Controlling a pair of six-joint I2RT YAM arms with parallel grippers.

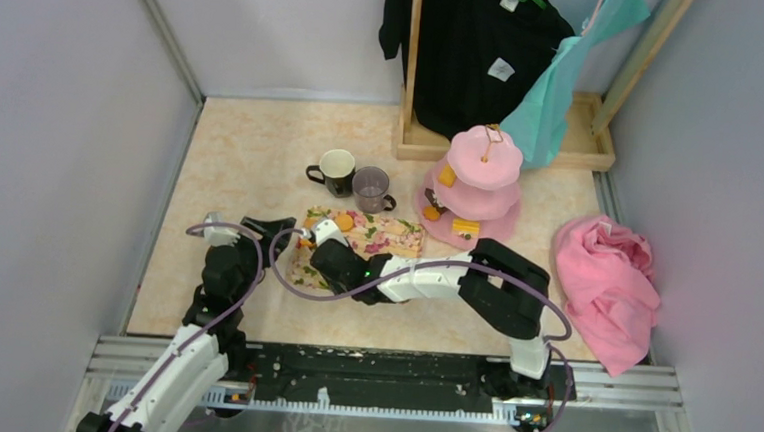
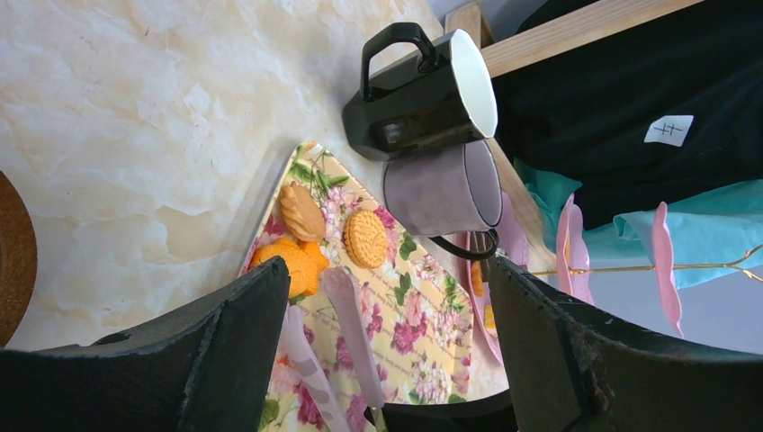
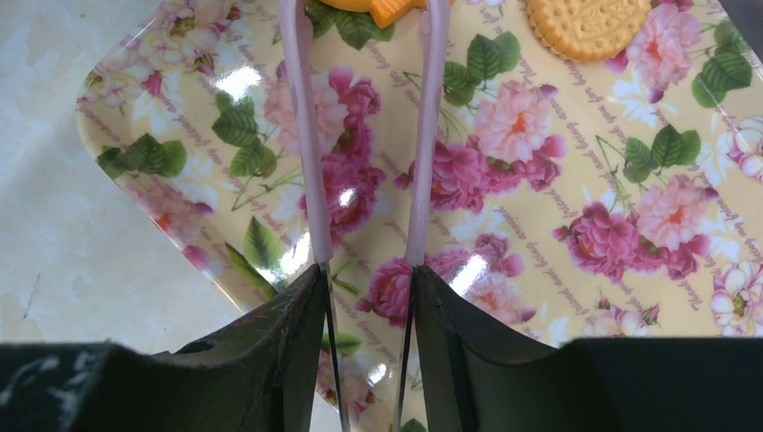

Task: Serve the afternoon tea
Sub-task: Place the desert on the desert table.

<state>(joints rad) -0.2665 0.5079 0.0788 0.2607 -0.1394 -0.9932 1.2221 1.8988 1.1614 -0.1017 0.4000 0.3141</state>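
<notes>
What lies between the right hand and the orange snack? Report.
Pink tongs held by the right hand, over flower-patterned tray, reaching the orange snack; right wrist view.

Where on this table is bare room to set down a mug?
The tabletop is bare at the far left, between the left wall and the black mug. It is crowded around the floral tray, smoky mug and pink three-tier stand.

Between the matt black plastic jaws of the right gripper [image 3: 367,274], the pink tongs [image 3: 309,135] look like smooth, satiny plastic. Beneath them the flower-patterned tray [image 3: 576,180] is glossy, throwing bright highlights; past the jaw tips a round biscuit [image 3: 587,20] is matt and embossed. Ahead of the jaws of the left gripper [image 2: 387,270], the black mug [image 2: 414,99] is glossy glazed ceramic, the smoky translucent mug [image 2: 432,191] frosted, the table [image 2: 135,135] smooth and marble-patterned.
</notes>
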